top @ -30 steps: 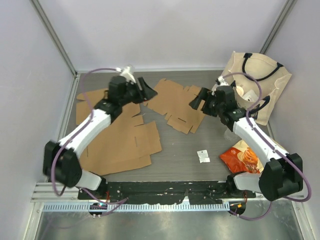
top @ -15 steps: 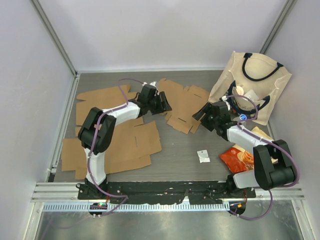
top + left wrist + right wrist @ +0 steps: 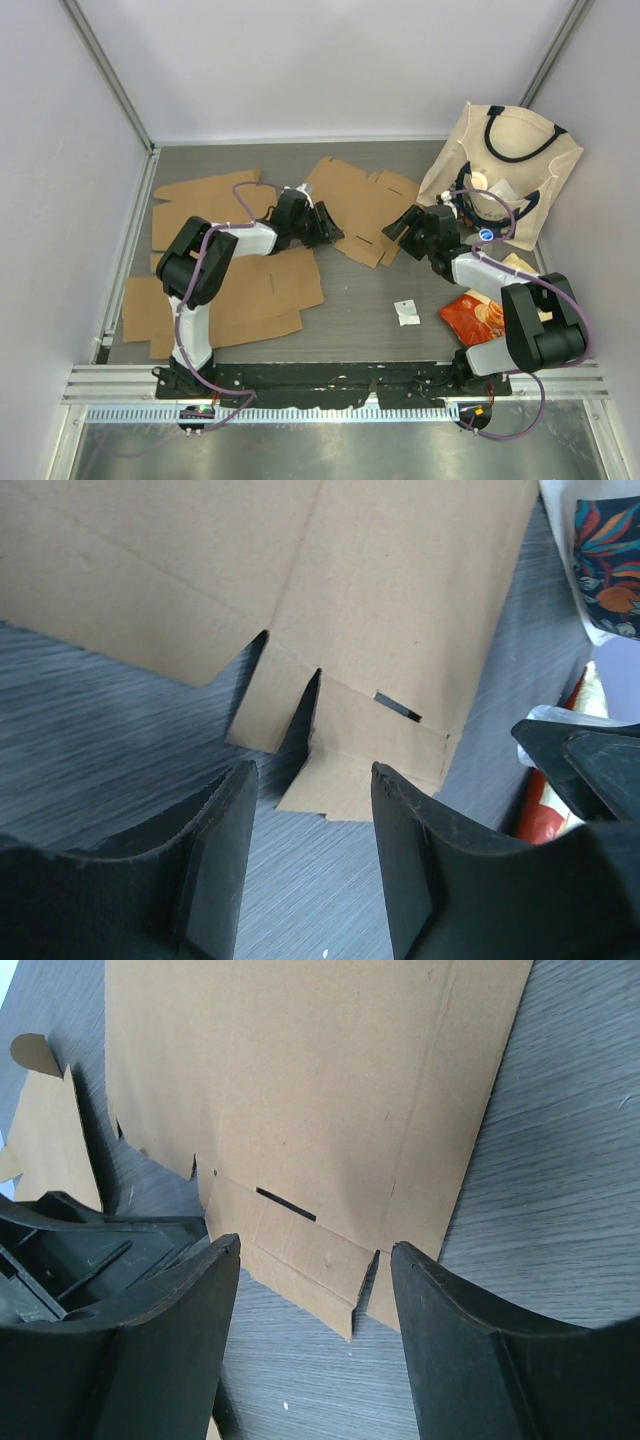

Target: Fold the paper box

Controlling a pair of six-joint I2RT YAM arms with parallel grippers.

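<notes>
The paper box is a flat brown cardboard blank (image 3: 360, 205) lying on the grey table at centre back. My left gripper (image 3: 327, 228) sits low at the blank's near-left edge. In the left wrist view it (image 3: 312, 780) is open, with a slotted flap (image 3: 370, 770) just beyond its tips and nothing between them. My right gripper (image 3: 397, 224) sits low at the blank's near-right corner. In the right wrist view it (image 3: 315, 1250) is open and empty, facing the blank's (image 3: 330, 1090) slotted edge.
More flat cardboard sheets (image 3: 240, 290) cover the table's left half. A cream tote bag (image 3: 505, 170) leans at the back right. An orange snack packet (image 3: 485, 315) lies by the right arm, and a small white scrap (image 3: 407, 313) sits near the front.
Both arms have swung in and dropped low to the blank's near edge, the left one coming from the back left. Both pairs of jaws have narrowed somewhat.
</notes>
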